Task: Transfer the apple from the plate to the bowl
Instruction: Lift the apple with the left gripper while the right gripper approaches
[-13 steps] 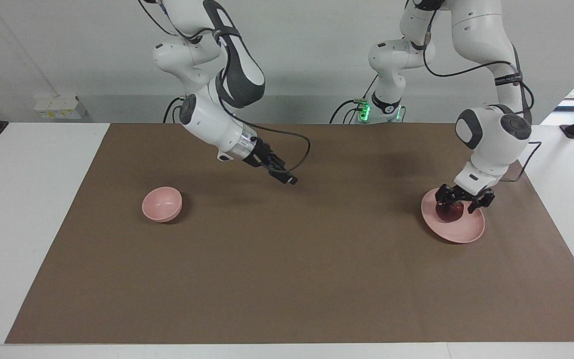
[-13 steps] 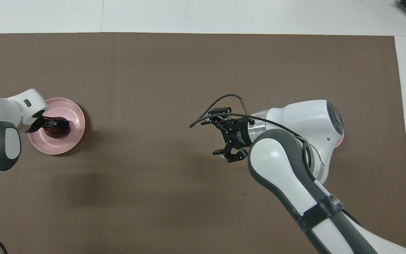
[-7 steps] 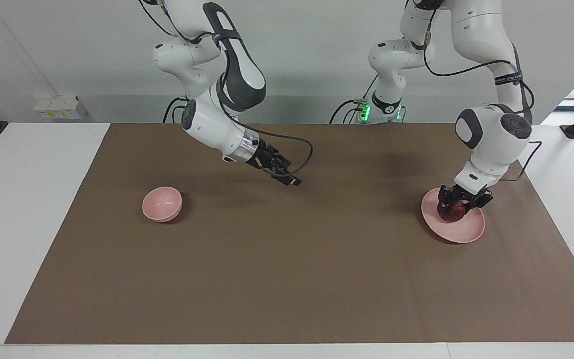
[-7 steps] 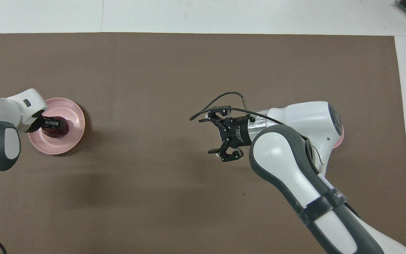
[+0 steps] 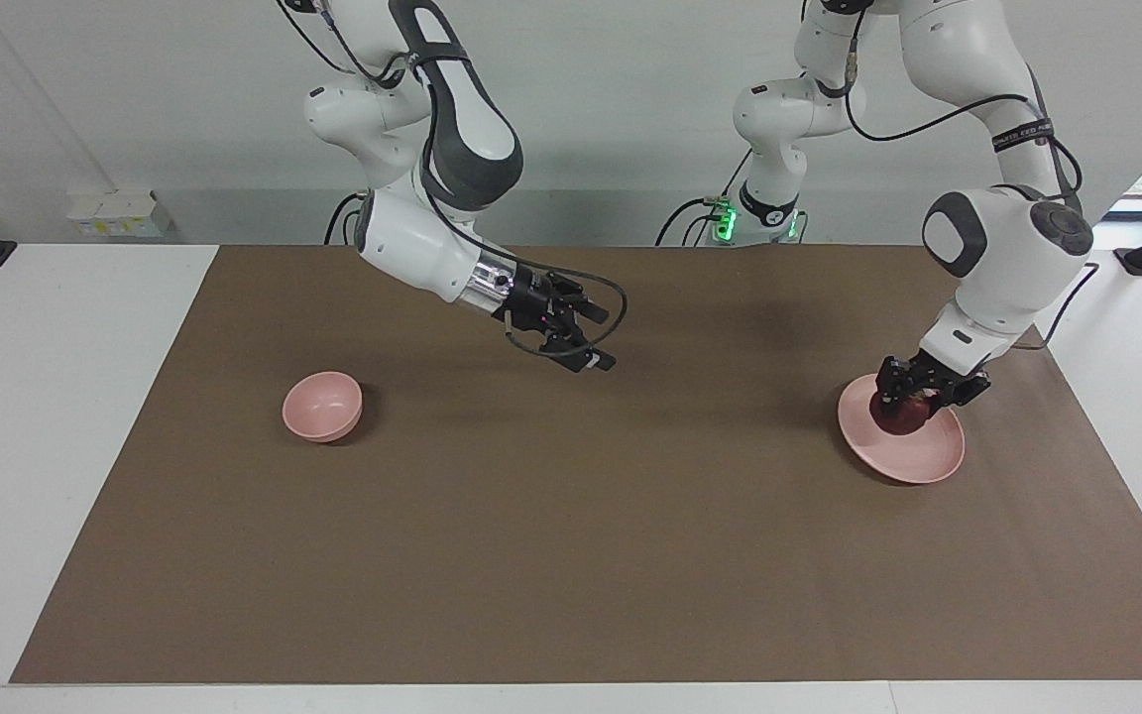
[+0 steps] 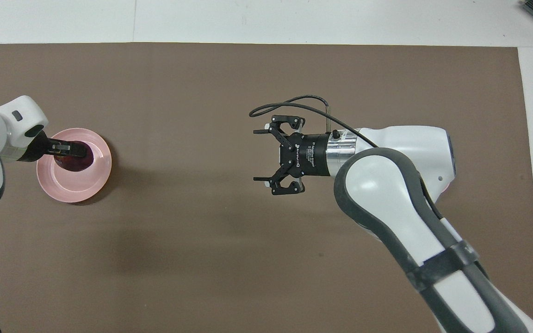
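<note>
Now | small round dark red apple [image 5: 900,416] at plate's 11 o'clock in facing view, whether touching wide shallow pale pink plate [image 5: 928,458] can't be told | left gripper [image 5: 913,400] clamped on it | right gripper [image 5: 586,342] spread, empty, moves mid-table | likely firm, smooth, slippery: hold across widest girth | small deep pink bowl [image 5: 322,406] empty

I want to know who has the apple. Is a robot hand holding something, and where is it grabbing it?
The left gripper is shut on the apple, pinching its upper sides over the plate. The right gripper is open and holds nothing.

In the overhead view the bowl is hidden entirely under the right arm. The apple [image 6: 73,162] is half covered by the left gripper [image 6: 65,149]; whether it touches the plate [image 6: 91,185] cannot be told.
</note>
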